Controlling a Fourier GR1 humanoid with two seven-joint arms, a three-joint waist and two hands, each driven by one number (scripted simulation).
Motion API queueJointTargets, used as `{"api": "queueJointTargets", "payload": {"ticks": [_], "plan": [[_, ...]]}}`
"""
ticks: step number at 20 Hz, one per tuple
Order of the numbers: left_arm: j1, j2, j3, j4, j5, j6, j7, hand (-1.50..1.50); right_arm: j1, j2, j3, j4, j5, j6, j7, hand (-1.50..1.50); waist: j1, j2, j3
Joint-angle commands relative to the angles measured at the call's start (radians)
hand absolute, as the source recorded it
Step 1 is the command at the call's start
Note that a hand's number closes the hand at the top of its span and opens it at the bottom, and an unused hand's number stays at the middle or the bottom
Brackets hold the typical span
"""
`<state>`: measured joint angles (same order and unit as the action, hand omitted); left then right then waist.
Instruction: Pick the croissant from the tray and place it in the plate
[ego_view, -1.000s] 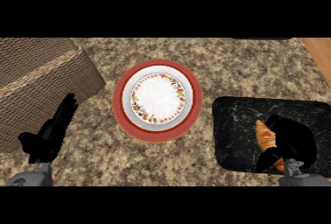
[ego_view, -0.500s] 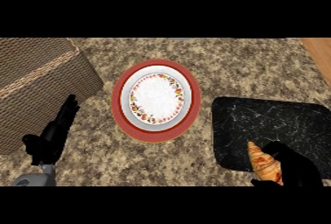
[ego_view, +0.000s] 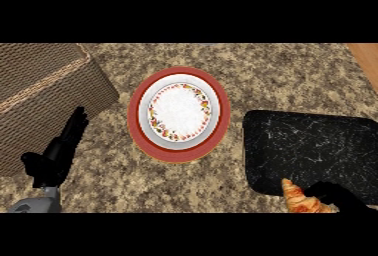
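The golden croissant (ego_view: 301, 199) is at the lower right edge of the view, over the front left corner of the black marbled tray (ego_view: 317, 145). My right hand (ego_view: 341, 198) is curled round its right end and is mostly cut off by the view's lower edge. The plate (ego_view: 179, 114), white with a red rim and a flowered band, lies in the middle of the counter with nothing on it. My left hand (ego_view: 57, 155) rests open at the lower left, fingers pointing up.
A woven wicker box (ego_view: 40, 90) fills the upper left corner, close beside my left hand. A strip of wood (ego_view: 367, 57) shows at the upper right edge. Speckled granite counter (ego_view: 199, 185) lies between plate and tray.
My right hand has pulled back toward the lower edge with the croissant, which moved from the tray's middle left to its front left corner. The left hand has barely moved.
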<state>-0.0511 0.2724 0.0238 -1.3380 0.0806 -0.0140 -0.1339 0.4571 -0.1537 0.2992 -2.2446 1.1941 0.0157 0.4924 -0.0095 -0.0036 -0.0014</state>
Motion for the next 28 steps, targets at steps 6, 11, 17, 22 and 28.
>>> {"api": "queueJointTargets", "payload": {"ticks": [6, 11, 17, 22, 28], "plan": [[-0.009, -0.025, -0.006, 0.052, -0.031, -0.006, -0.050, 0.00, -0.195, 0.057, 0.124, -0.198, 0.203, 0.069, 0.112, 1.50, 0.011, 0.004, 0.000], [-0.017, 0.003, 0.030, 0.048, -0.015, -0.040, -0.040, 0.00, -0.370, 0.149, 0.256, -0.167, 0.304, 0.184, 0.223, 1.50, 0.013, 0.003, 0.000], [-0.048, -0.054, 0.010, 0.064, -0.042, -0.005, -0.012, 0.00, -0.729, 0.153, 0.146, -0.055, 0.147, 0.342, 0.373, 1.50, 0.016, 0.006, 0.000], [-0.009, -0.030, 0.008, -0.011, -0.055, -0.020, 0.017, 0.00, -0.809, 0.153, 0.204, 0.220, 0.065, 0.158, 0.415, 1.50, 0.021, 0.005, 0.001], [-0.001, -0.022, 0.031, -0.036, -0.033, -0.044, 0.032, 0.00, -1.068, 0.154, 0.144, 0.490, -0.101, 0.047, 0.482, 1.50, 0.025, 0.005, 0.001]]}}
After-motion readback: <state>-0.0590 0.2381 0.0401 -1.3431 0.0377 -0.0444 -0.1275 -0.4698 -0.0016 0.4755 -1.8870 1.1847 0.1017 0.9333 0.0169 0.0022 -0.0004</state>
